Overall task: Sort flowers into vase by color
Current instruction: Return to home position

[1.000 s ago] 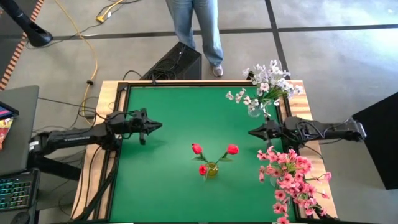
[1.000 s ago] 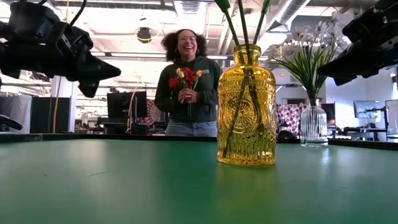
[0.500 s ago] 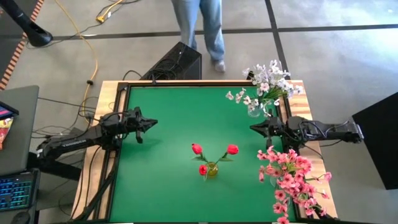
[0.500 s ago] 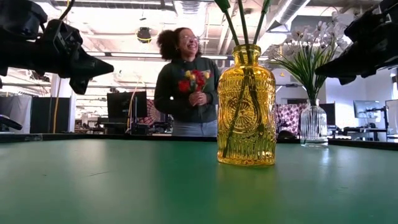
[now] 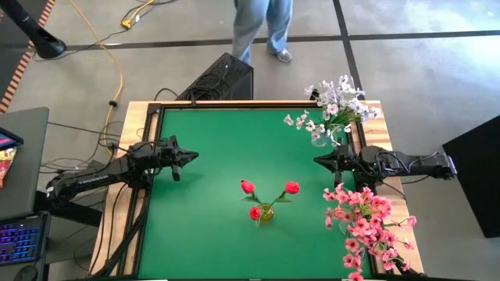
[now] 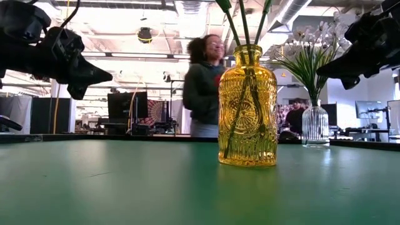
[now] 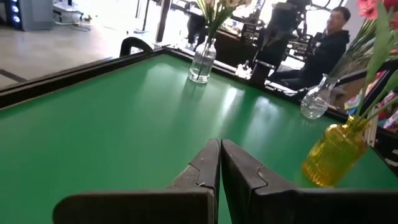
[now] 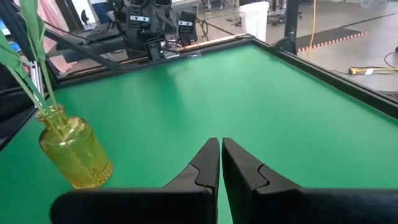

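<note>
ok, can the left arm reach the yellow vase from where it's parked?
Probably yes: only bare green tabletop lies between the left gripper and the yellow vase, with nothing standing in the way.

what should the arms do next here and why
Likely draw both arms back to rest, since no flower seems left to sort. The red flowers stand in the yellow vase, the white flowers and pink flowers are bunched at the table's right edge, and the left end effector and right end effector are shut, holding nothing.
</note>
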`<state>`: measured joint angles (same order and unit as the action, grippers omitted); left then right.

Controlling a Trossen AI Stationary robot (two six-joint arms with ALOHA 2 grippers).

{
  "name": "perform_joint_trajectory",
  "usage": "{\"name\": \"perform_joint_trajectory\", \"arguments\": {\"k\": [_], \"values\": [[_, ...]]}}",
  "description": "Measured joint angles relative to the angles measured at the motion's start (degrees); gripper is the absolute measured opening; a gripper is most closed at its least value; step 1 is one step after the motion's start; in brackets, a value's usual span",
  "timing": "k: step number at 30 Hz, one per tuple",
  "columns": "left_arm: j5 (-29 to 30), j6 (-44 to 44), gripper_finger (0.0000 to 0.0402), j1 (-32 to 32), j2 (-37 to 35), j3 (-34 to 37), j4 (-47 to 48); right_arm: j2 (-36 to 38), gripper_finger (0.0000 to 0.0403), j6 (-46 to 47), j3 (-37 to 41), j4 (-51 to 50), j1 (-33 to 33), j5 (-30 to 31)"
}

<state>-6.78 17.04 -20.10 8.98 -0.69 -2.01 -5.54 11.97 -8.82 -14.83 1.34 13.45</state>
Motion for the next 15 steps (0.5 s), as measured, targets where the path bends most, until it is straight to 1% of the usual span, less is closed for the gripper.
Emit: {"name": "perform_joint_trajectory", "arguments": {"k": [15], "values": [[0.79,0.11,0.0002,0.00,-0.01,0.00,-0.14,0.00,0.0048,0.06,0.00,-0.20,0.00,-0.02]]}}
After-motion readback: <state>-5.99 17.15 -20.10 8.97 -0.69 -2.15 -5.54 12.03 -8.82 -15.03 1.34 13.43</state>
